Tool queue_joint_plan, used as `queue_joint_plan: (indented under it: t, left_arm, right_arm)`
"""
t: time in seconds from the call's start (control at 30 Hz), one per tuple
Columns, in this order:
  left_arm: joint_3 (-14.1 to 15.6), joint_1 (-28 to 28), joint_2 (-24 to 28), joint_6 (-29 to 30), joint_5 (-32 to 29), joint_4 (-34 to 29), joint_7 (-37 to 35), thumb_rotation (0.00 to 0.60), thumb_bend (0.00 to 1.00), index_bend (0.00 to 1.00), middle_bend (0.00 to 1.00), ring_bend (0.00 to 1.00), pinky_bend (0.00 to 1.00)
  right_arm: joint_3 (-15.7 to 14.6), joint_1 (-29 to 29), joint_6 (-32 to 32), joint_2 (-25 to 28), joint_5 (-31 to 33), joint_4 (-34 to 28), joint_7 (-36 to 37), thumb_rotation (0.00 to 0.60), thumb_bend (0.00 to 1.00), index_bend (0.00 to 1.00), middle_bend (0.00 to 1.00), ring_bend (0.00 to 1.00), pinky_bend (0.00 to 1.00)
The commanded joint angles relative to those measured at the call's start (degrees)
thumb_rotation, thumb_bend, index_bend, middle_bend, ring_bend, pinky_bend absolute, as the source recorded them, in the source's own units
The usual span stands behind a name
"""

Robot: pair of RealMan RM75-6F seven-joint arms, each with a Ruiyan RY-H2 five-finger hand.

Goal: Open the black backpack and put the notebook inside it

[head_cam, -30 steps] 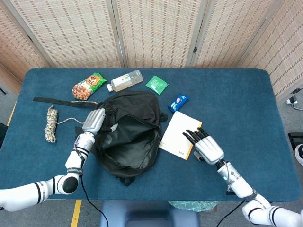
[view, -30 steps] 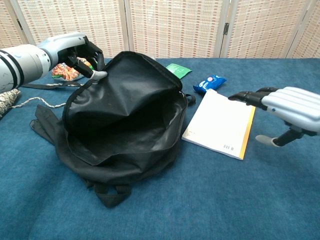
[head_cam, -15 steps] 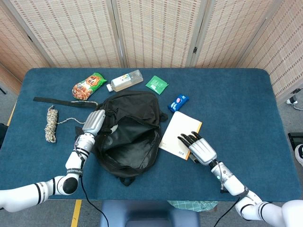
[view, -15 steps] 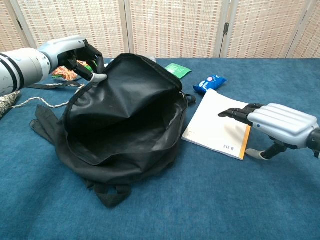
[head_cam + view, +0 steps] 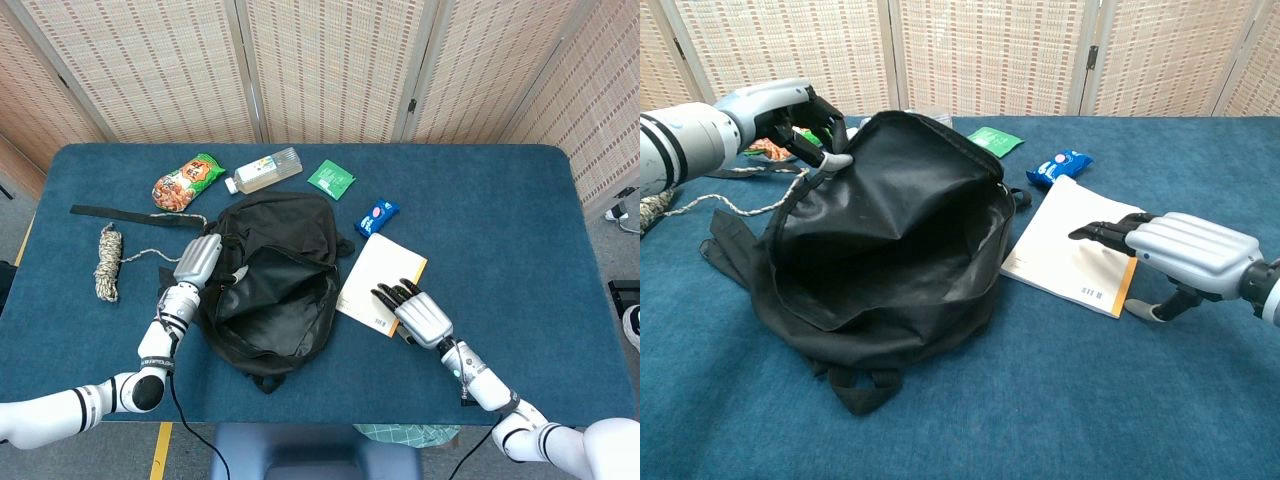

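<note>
Notebook [image 5: 375, 282] edge under right robot hand [image 5: 420, 316], beside open backpack [image 5: 272, 290].

i seem to work in a lab. woven folding screens [image 5: 330, 65] stand behind my blue-covered table [image 5: 500, 200]. yellow floor tape [image 5: 160, 450] runs under it.

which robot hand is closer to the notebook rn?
Right. The right robot hand has its fingertips over the notebook at its near corner. The left robot hand is across the black backpack, holding its opening up.
</note>
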Motion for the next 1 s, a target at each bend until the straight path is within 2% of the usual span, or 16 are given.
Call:
queue_joint_plan:
  t: [0.03,0.33,0.63,1.0]
  left_arm:
    - [0.0,0.0,-0.1,-0.2,0.0,0.2,-0.1,0.600,0.72,0.69,0.49,0.38,0.00]
    - [-0.1,0.1,-0.3,-0.4,0.1,0.6,-0.5,0.600,0.72,0.69,0.49,0.38,0.00]
    - [-0.1,0.4,-0.2,-0.5,0.5,0.6,-0.7,0.600,0.72,0.69,0.49,0.37,0.00]
    - [0.0,0.6,-0.2,-0.6,0.9,0.8,-1.2,0.600,0.72,0.69,0.49,0.37,0.00]
  right_arm:
    - [0.0,0.1,0.0,0.0,0.3,0.1,0.0,0.600,0.40,0.07,0.12,0.18,0.12]
    - [0.2,1.3,0.2,-1.8,0.5,1.9,-0.6,0.600,0.40,0.07,0.13,0.19,0.12]
    - [0.4,2.4,2.9,-4.4,-0.5,6.0,2.4,0.600,0.40,0.22,0.24,0.27,0.15]
    - [1.3,3.6,5.6,-6.8,-0.5,9.9,3.9,0.600,0.40,0.28,0.28,0.32,0.19]
